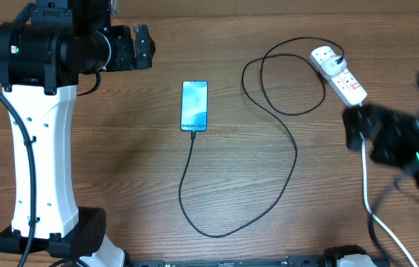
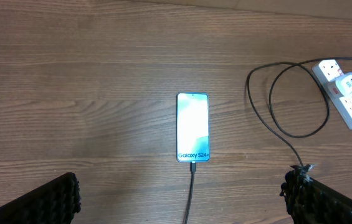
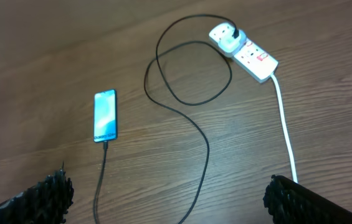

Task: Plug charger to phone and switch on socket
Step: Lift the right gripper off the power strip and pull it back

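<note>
Right hand (image 3: pixel 169 190) spread, empty, near the socket (image 3: pixel 250 55). Risk: an off-centre press shoves the socket, tugging the charger (image 3: pixel 208 152) and unseating its tip from the phone (image 3: pixel 105 116).

The wooden table (image 1: pixel 120 163) carries the phone (image 1: pixel 194 105), flat with its screen lit. The charger (image 1: pixel 296 148) loops from the phone's lower edge, where its tip seems plugged in, to the socket (image 1: pixel 339 76). The socket's cord (image 3: pixel 283 118) trails away.

Brown wood-grain table (image 1: pixel 120 163), grain running horiz. in overhead view.
</note>
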Controlling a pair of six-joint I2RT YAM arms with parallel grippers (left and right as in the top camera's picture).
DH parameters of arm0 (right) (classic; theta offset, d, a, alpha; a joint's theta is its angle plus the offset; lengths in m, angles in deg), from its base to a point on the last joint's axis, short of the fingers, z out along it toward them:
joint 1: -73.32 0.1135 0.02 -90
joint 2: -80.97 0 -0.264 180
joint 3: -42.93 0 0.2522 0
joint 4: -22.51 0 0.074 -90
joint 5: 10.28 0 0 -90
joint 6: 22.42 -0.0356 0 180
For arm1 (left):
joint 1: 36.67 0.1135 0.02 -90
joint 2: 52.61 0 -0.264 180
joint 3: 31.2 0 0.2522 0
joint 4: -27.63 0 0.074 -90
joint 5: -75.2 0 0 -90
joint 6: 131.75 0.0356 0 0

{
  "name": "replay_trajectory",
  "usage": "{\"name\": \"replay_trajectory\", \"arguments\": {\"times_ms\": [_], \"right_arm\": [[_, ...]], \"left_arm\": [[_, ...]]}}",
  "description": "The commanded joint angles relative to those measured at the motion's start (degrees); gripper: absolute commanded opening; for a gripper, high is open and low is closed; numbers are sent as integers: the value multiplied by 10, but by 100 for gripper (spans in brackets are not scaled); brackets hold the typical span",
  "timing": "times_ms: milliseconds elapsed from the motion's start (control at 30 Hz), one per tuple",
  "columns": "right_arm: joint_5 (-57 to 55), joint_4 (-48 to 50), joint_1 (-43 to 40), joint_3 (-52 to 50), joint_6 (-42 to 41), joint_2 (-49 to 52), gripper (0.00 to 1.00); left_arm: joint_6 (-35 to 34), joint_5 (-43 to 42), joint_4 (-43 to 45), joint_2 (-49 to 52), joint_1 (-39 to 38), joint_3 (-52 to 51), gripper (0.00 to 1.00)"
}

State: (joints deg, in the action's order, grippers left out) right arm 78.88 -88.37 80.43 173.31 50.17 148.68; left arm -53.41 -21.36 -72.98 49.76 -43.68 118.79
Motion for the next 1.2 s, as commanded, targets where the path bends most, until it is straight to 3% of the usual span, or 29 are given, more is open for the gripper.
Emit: {"name": "replay_trajectory", "arguments": {"times_ms": [0,233,1167], "right_arm": [[20,1,3,-26,-4,-42,100],[153,1,3,-39,-4,-93,100],[141,1,3,-41,14,-91,100]], "left_arm": [[-2,8,1,5,2,0,100],[-2,8,1,5,2,0,100],[-2,8,1,5,2,0,100]]}}
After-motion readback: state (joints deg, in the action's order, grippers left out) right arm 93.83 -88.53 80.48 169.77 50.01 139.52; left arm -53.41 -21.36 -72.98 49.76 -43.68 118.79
